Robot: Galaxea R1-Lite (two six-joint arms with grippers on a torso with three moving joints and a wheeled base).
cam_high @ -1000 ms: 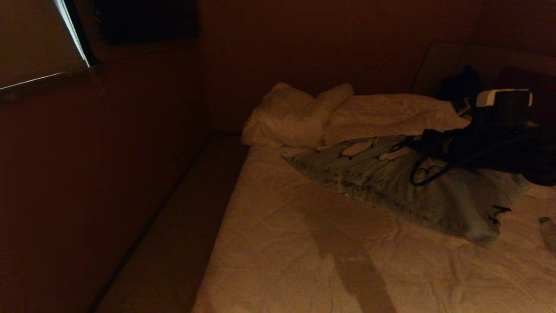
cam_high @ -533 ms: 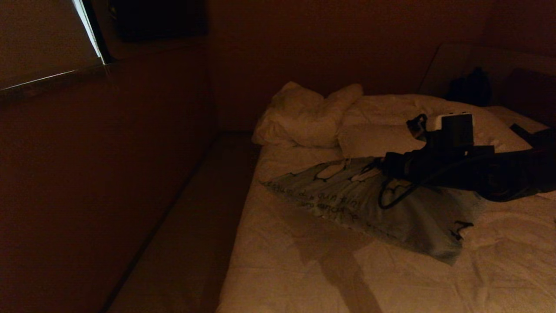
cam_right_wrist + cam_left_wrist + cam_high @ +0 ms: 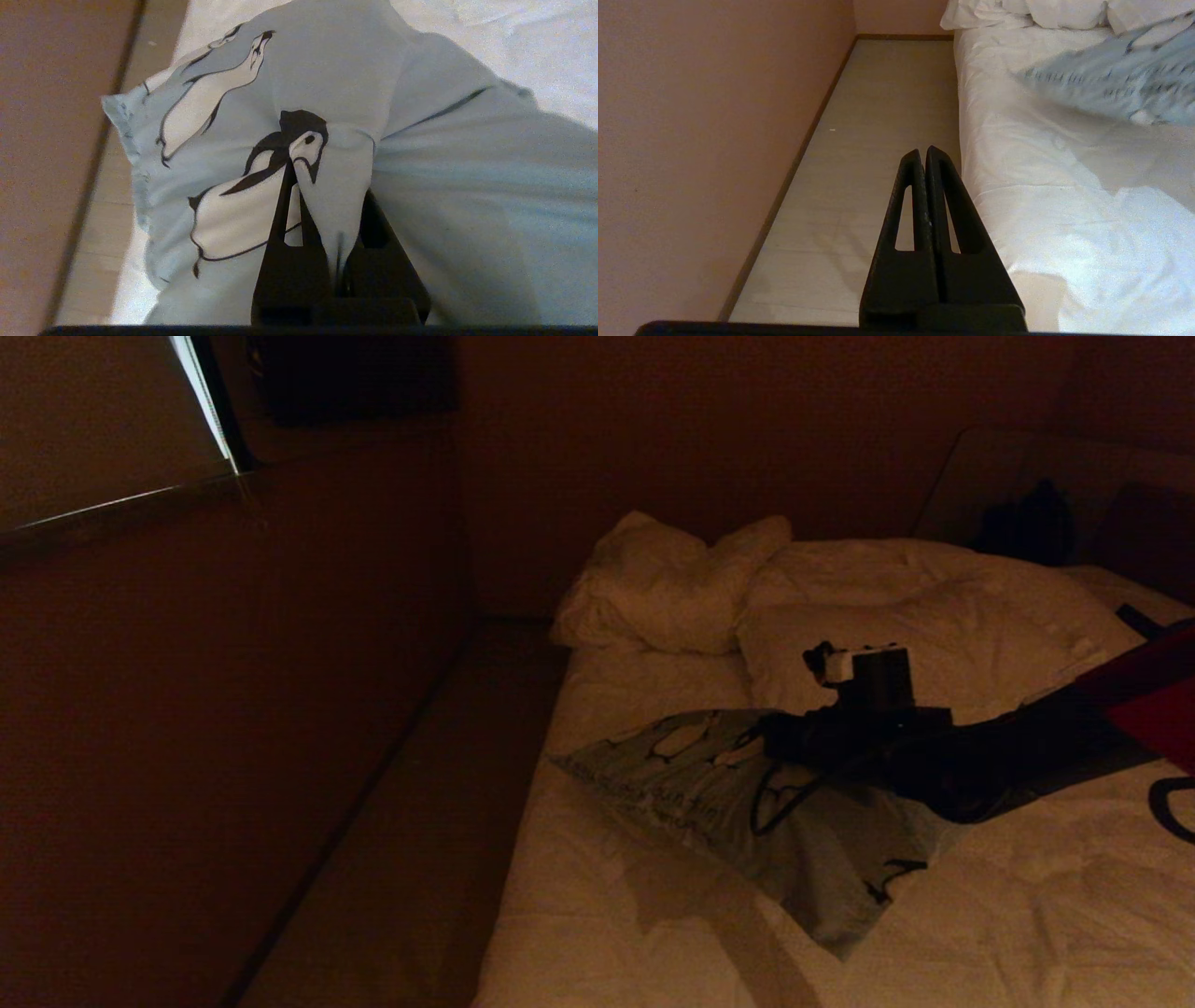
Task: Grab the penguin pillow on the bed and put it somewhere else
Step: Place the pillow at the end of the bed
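Note:
The penguin pillow (image 3: 709, 793), grey-blue with black-and-white penguins and dark lettering, is held slanted just over the bed (image 3: 653, 924), one corner at the bed's left edge. My right gripper (image 3: 770, 739) reaches in from the right over its upper part. In the right wrist view that gripper (image 3: 329, 184) is shut on a pinched fold of the penguin pillow (image 3: 444, 186) beside a penguin's head. My left gripper (image 3: 923, 151) is shut and empty, parked over the floor strip beside the bed (image 3: 1041, 200). From there the penguin pillow (image 3: 1101, 84) shows farther up the bed.
Rumpled white pillows (image 3: 667, 583) and a duvet (image 3: 934, 616) lie at the head, below the padded headboard (image 3: 1008, 467), with a dark item (image 3: 1027, 523) beside it. A narrow floor strip (image 3: 392, 859) runs between the bed and the left wall. A window blind (image 3: 93, 420) is at upper left.
My right arm has swung left and nearer, carrying the penguin pillow toward the bed's left edge. The whole head view has also shifted a little to the right.

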